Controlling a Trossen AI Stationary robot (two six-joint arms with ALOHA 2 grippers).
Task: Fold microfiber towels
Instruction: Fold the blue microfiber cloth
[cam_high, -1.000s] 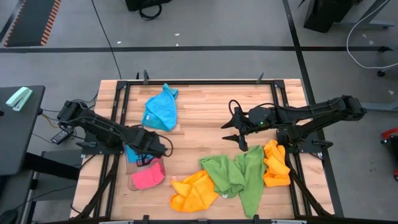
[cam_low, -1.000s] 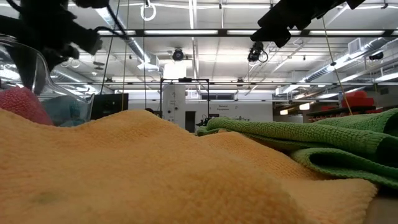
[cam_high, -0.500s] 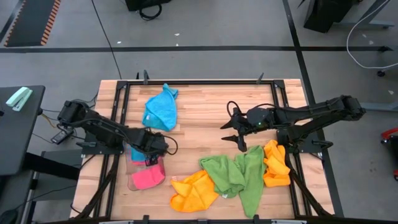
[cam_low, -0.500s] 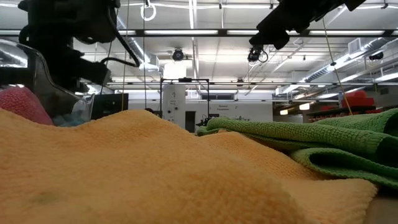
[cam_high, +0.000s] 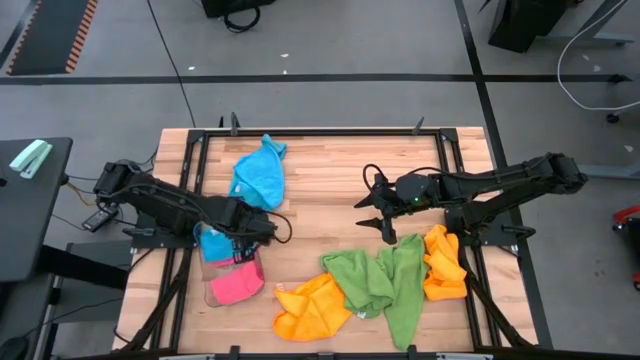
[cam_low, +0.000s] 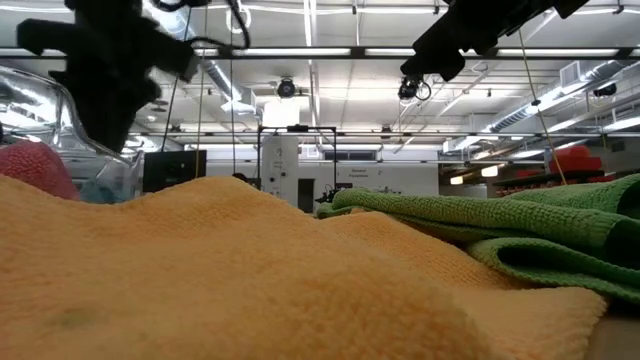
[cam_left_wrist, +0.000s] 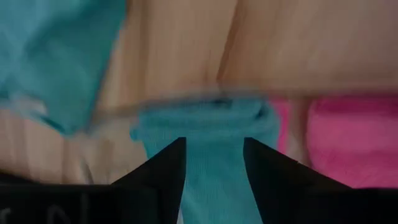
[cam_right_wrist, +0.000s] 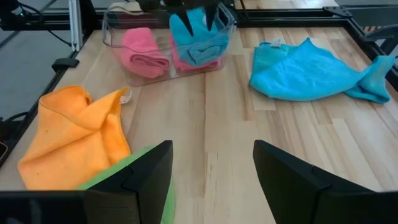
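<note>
Spanning most of the high view, the wooden table (cam_high: 330, 215) carries all the cloths. The largest heap lies along its near edge: a green towel (cam_high: 385, 282) spread between two orange ones, the bigger orange towel (cam_high: 313, 306) touching its left side and a smaller bunched orange towel (cam_high: 443, 263) against its right. From the low view this heap fills the lower half of the picture, orange in front and green behind.

Toward the far side lies a loose sky-blue towel (cam_high: 259, 176), flat and crumpled, well apart from the heap.

At the left edge stands a clear plastic tray (cam_high: 232, 272). In it are a rolled pink towel (cam_high: 237, 286) and a folded blue towel (cam_high: 215, 243), side by side; the right wrist view seems to show a second pink piece beneath the blue one, though the tray wall makes this hard to judge.

The left gripper (cam_high: 243, 232) hangs over the tray, its fingers parted in the air, clear of the folded blue towel.

The right gripper (cam_high: 378, 213) hovers over bare wood near the table's middle, jaws wide and holding nothing, just beyond the green towel.
</note>
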